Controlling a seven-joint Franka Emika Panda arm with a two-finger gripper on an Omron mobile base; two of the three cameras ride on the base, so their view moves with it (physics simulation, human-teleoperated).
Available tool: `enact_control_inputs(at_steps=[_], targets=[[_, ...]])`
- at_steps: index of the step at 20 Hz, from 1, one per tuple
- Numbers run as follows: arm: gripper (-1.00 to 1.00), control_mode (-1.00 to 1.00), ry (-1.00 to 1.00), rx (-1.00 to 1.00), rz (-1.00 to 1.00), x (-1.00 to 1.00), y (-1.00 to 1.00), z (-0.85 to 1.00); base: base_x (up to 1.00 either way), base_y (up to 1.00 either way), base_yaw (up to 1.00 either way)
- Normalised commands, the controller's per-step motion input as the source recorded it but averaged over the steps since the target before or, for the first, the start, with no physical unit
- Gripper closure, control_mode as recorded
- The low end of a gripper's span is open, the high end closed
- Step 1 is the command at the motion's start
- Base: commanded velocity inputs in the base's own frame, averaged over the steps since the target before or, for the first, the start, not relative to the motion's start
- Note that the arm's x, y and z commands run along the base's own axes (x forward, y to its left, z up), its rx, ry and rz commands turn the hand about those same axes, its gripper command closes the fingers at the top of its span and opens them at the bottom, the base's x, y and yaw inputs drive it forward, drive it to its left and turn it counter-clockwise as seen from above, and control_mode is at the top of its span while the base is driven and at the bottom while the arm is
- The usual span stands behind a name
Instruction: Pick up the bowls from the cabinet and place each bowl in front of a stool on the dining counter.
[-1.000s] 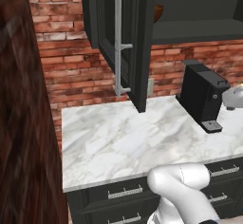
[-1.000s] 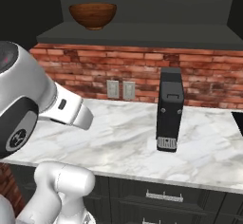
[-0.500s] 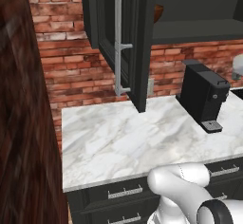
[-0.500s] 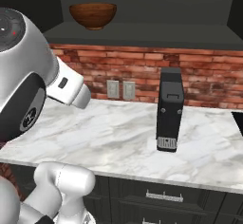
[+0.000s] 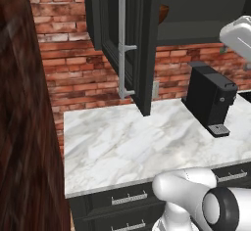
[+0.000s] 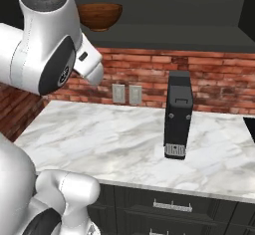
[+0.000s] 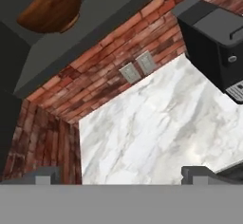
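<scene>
The dark brown wooden bowl [image 6: 99, 16] sits upright at the left end of the open shelf recess of the dark cabinet [image 6: 174, 32]. In the hand view this bowl [image 7: 52, 7] is at the upper left, far beyond my gripper [image 7: 121, 178]. The gripper is open, its fingertips [image 7: 45, 174] wide apart with nothing between them. From the left base view only a sliver of the bowl [image 5: 163, 13] peeks past the open cabinet door [image 5: 142, 44]. The red bowl, the stools and the dining counter are out of view.
A black coffee machine [image 6: 178, 114] stands on the marble counter [image 6: 99, 134] against the brick backsplash, under the shelf's right part. Wall outlets [image 6: 125, 93] sit below the bowl. The open door's silver handle [image 5: 122, 44] juts out. Black drawers [image 6: 172, 206] run beneath.
The arm has swung upward, its big links climbing in both base views toward shelf height. The bowl, coffee machine and base have not moved.
</scene>
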Motion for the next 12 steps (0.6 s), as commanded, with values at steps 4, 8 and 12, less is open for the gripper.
enact_control_inputs(at_steps=[4,8,12], targets=[[-1.00,-1.00,-0.05,0.11,-0.07,0.67,0.18,0.05,0.00,0.00,0.00],[-1.00,-1.00,-0.07,0.11,-0.03,0.56,0.16,0.19,0.00,0.00,0.00],[-1.00,-1.00,0.00,0.08,0.00,0.68,0.10,0.26,0.00,0.00,0.00]])
